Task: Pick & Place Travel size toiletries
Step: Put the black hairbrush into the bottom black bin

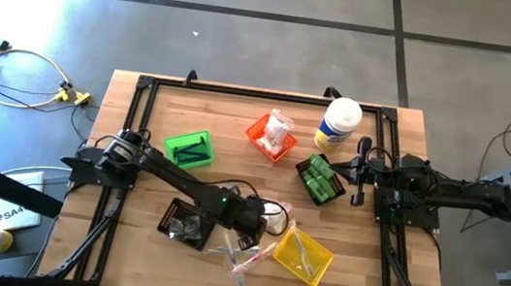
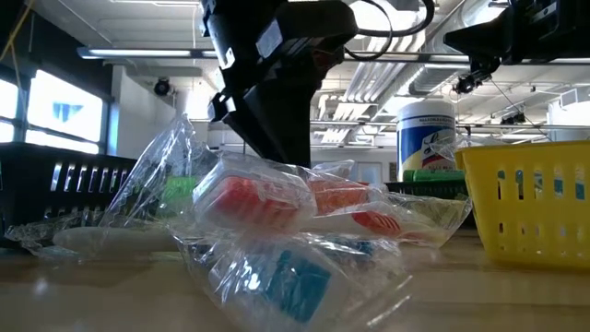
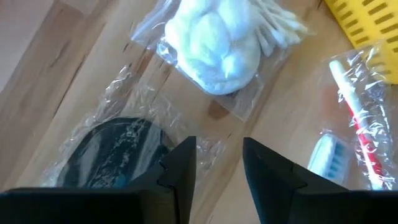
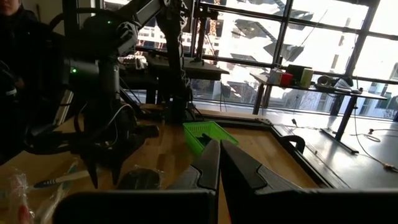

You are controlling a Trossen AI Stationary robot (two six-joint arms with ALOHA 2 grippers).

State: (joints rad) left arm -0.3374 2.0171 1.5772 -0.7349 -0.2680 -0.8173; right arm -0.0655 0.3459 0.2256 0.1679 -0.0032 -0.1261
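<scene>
Wooden table (image 1: 126, 244): left pincer (image 3: 214, 171) hovers over clear-wrapped packets (image 3: 217, 43).

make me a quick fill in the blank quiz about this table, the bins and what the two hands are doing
1. The white canister stands beside the ____ bin.
2. The green bottles lie in a ____ bin.
3. The right hand has its fingers ____.
4. The left hand hovers with fingers apart over clear packets near the ____ bin.

Missing words: orange; black; shut; yellow
</scene>
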